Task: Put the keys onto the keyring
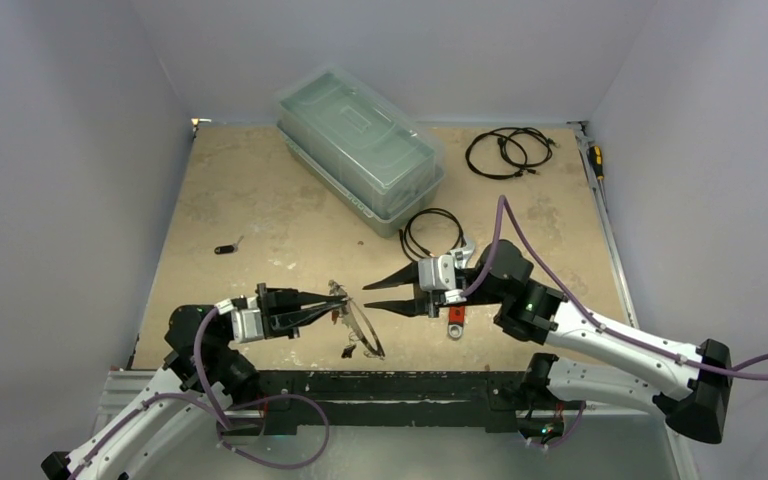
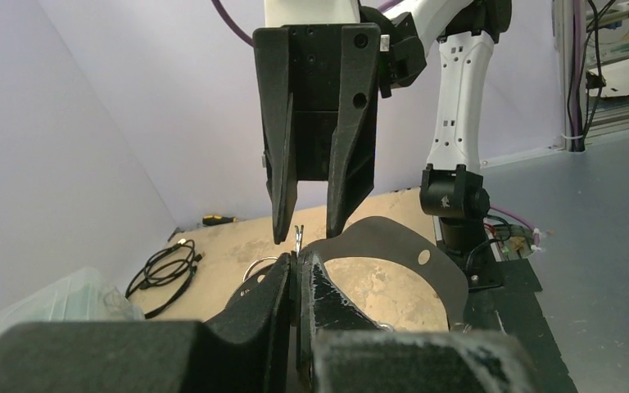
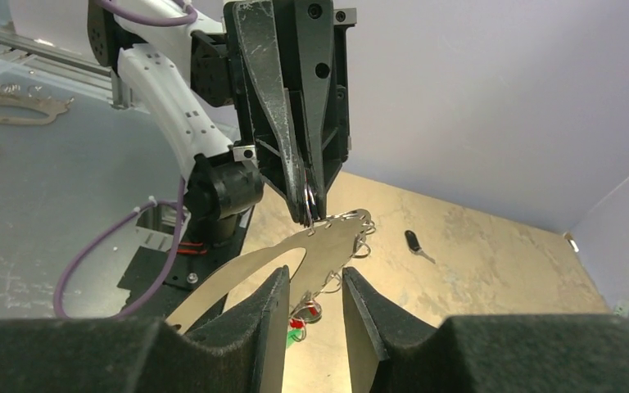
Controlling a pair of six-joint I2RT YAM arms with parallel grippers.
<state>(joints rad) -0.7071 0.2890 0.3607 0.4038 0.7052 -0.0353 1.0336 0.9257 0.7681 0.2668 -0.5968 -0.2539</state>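
Observation:
The keyring point(image 1: 363, 330) is a thin flat metal loop fringed with small wire rings; it also shows in the right wrist view point(image 3: 328, 250). My left gripper point(image 1: 342, 297) is shut on one of its small rings and holds that end up off the table; its jaws show closed in the left wrist view point(image 2: 299, 266). Keys with red and green tags point(image 3: 296, 324) hang from the ring's edge. A black-tagged key point(image 1: 225, 248) lies loose at the left. My right gripper point(image 1: 374, 296) is open and empty, facing the left one, its fingers point(image 3: 272, 319) near the ring without touching it.
A red-handled wrench point(image 1: 455, 316) lies under the right gripper. Black coiled cables point(image 1: 430, 230) lie behind it, with more at the back right point(image 1: 505, 152). A clear plastic box point(image 1: 360, 145) stands at the back. A screwdriver point(image 1: 595, 160) lies by the right wall.

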